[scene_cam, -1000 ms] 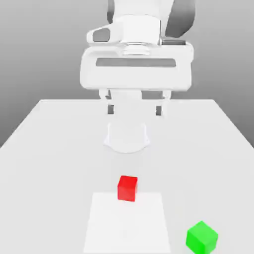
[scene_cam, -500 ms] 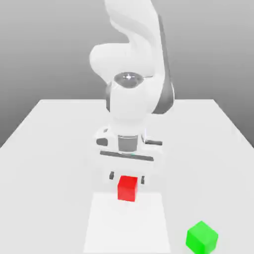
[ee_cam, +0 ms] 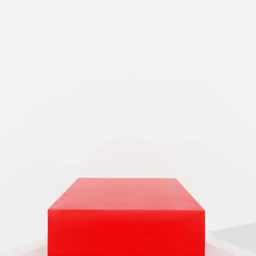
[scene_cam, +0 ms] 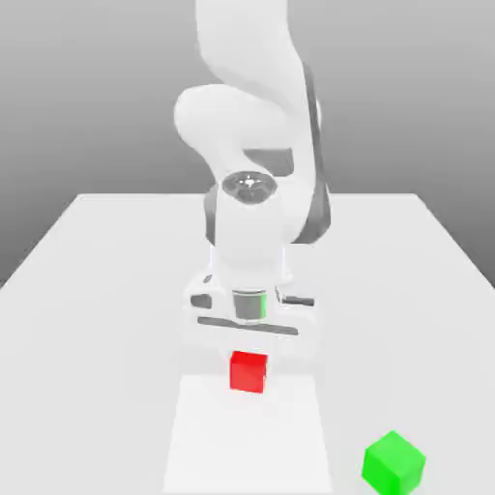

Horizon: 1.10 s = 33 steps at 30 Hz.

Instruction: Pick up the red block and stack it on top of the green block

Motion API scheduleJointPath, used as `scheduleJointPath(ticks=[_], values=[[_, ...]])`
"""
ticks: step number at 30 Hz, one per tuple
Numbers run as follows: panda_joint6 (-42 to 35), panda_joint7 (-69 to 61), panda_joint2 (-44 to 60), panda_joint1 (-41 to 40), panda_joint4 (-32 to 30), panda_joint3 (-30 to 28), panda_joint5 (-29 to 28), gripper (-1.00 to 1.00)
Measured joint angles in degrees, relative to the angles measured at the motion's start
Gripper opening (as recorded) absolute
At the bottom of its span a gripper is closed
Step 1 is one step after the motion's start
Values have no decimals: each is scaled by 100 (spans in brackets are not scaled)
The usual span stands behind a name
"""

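Down drops the gripper [scene_cam: 249, 350] onto the red block [scene_cam: 248, 371]!
Finger state: cannot tell; block unlifted, green block [scene_cam: 393, 461] waits well apart.

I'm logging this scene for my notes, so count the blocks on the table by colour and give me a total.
Red blocks: 1, the red block, on the table just in front of the lowered arm.
Green blocks: 1, the green block, off toward the exterior view's right and nearer the camera.
Total: 2 blocks.
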Motion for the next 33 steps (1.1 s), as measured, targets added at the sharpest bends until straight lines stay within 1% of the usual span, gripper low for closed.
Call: scheduleJointPath(ticks=[6, 14, 18, 22, 26, 30, 31, 33], values=[[-639, -254, -718, -46, -69, 178, 382, -100], [-1399, -691, -1594, 235, -208, 34, 861, -100], [-1791, -2025, -1294, 739, 484, 98, 1285, -100], [-2186, -3355, -849, 1175, 1321, 263, 1377, -100], [-2556, -4506, -382, 1411, 2156, 389, 1174, -100], [-2903, -5492, 108, 1536, 2981, 551, 748, -100], [-2909, -5646, 255, 1565, 3131, 570, 640, -100], [-2671, -5707, 622, 1601, 3257, 558, 486, -100]])
